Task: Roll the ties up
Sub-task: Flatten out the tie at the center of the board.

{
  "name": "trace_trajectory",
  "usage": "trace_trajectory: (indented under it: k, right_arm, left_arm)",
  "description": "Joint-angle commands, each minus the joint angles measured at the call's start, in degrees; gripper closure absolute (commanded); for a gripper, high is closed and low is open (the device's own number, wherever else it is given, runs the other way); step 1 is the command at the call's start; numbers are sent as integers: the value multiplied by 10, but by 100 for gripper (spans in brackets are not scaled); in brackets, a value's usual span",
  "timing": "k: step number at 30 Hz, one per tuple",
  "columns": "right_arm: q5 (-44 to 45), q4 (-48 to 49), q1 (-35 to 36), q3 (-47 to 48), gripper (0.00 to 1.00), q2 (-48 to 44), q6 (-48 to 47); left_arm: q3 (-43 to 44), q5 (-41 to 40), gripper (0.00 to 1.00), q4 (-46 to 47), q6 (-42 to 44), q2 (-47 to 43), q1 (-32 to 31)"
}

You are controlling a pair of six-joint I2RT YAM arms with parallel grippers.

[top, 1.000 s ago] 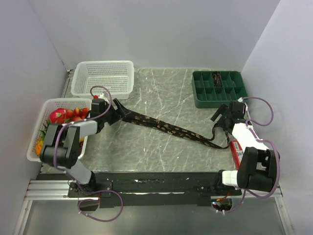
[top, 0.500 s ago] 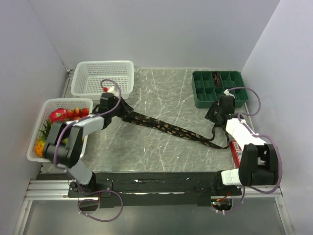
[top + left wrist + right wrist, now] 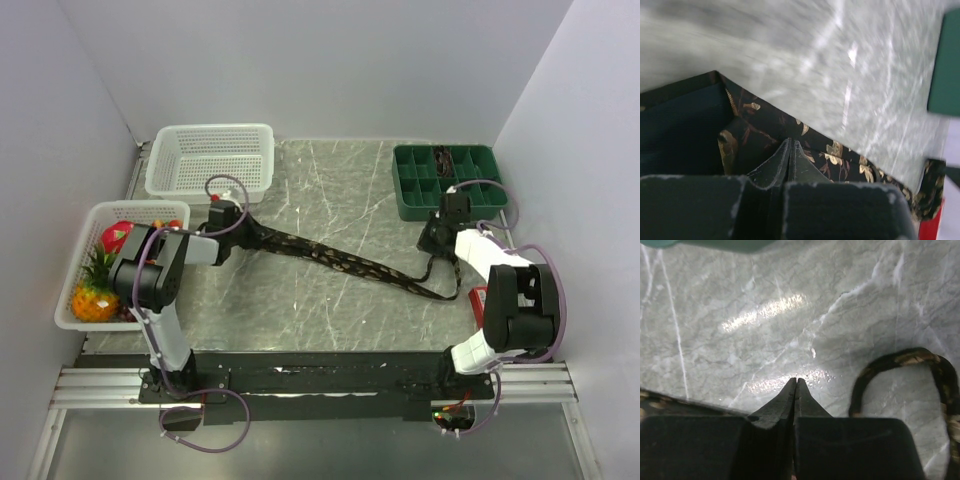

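One tie, dark with tan speckles, lies slantwise on the marble table, wide end at the left, narrow end curled into a loop at the right. My left gripper sits at the wide end. In the left wrist view its jaws are shut, tips down on the patterned tie, with no fabric showing between them. My right gripper hovers by the loop. In the right wrist view it is shut over bare marble, with the tie's loop to its right, apart from the tips.
An empty white basket stands at the back left. A second white basket holding fruit sits at the left edge. A green divided tray is at the back right. A red box lies beside the right arm. Walls close three sides.
Both grippers have gone from open to shut. The left gripper swung right onto the tie's wide end. The right gripper moved back and left, towards the green tray.
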Motion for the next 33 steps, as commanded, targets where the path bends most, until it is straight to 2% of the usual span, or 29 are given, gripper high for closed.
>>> trace_trajectory:
  k: [1, 5, 13, 19, 27, 33]
  right_arm:
    - [30, -16, 17, 21, 100, 6, -14]
    - [30, -33, 16, 30, 100, 26, -11]
    - [43, -116, 14, 95, 100, 79, -3]
    - [60, -137, 7, 76, 100, 33, -10]
    - [10, -147, -25, 28, 100, -10, 13]
    - [28, -153, -33, -3, 100, -59, 13]
  left_arm:
    - [-43, -85, 99, -60, -13, -14, 39]
    - [-67, -66, 99, -41, -32, -29, 69]
    - [-88, -70, 99, -52, -41, -76, 85]
    - [-106, -76, 99, -50, -54, -103, 104]
    - [-115, -78, 99, -64, -49, -111, 128]
    - [-120, -19, 99, -17, -33, -102, 134]
